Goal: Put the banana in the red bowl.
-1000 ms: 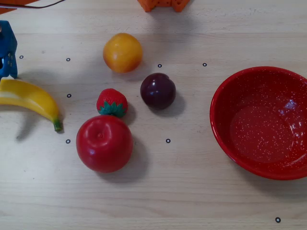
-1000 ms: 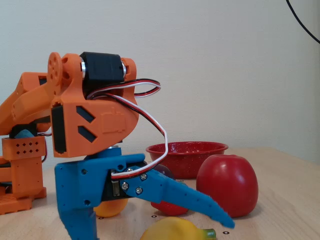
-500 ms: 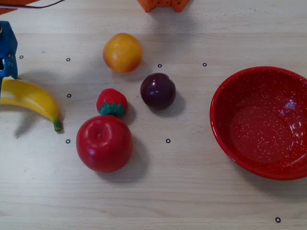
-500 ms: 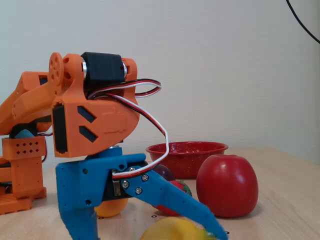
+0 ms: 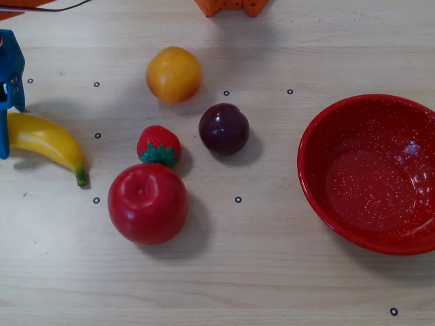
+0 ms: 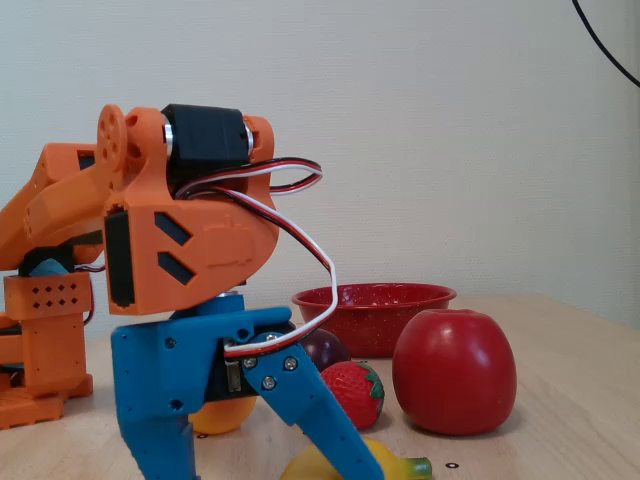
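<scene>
The yellow banana [image 5: 47,139] lies on the table at the left edge of the overhead view, its green stem tip pointing right and down. In the fixed view only part of the banana [image 6: 395,466] shows at the bottom edge. My blue gripper [image 5: 5,119] straddles its left end: one finger above it, the moving jaw lying across it. Seen from the side, the gripper [image 6: 265,474] is open, with a wide gap left between the fixed finger and the lowered jaw. The red bowl [image 5: 314,197] stands at the far right and holds nothing; the fixed view shows the bowl [image 6: 372,308] behind the fruit.
A red apple [image 5: 148,204], a strawberry [image 5: 158,145], a dark plum [image 5: 223,128] and an orange fruit [image 5: 174,74] sit between banana and bowl. The orange arm base [image 5: 231,5] is at the top edge. The arm body [image 6: 180,240] fills the left of the fixed view.
The moving jaw has swung down toward the fixed finger and now lies over the banana's end. The banana has barely shifted. Everything else is unmoved.
</scene>
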Controlling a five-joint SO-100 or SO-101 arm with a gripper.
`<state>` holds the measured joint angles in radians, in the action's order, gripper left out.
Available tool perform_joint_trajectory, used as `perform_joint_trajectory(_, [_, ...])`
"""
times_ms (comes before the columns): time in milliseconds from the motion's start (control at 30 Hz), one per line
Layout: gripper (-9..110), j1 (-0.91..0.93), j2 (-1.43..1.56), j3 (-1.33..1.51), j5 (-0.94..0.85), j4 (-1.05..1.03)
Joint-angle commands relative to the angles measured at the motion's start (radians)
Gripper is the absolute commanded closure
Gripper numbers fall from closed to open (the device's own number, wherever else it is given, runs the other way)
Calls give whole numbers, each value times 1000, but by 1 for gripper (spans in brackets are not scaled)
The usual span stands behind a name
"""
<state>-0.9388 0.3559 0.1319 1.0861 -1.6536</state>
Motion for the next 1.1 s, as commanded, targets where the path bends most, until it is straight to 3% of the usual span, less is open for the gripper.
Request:
perform_joint_trajectory(0, [69, -17, 55, -17, 2, 18])
perform_joint_trajectory(467, [83, -17, 58, -15, 2, 14])
perform_joint_trajectory(667, [101, -15, 66, -14, 29, -5])
perform_joint_trajectory(1067, [101, -15, 175, -48, -17, -141])
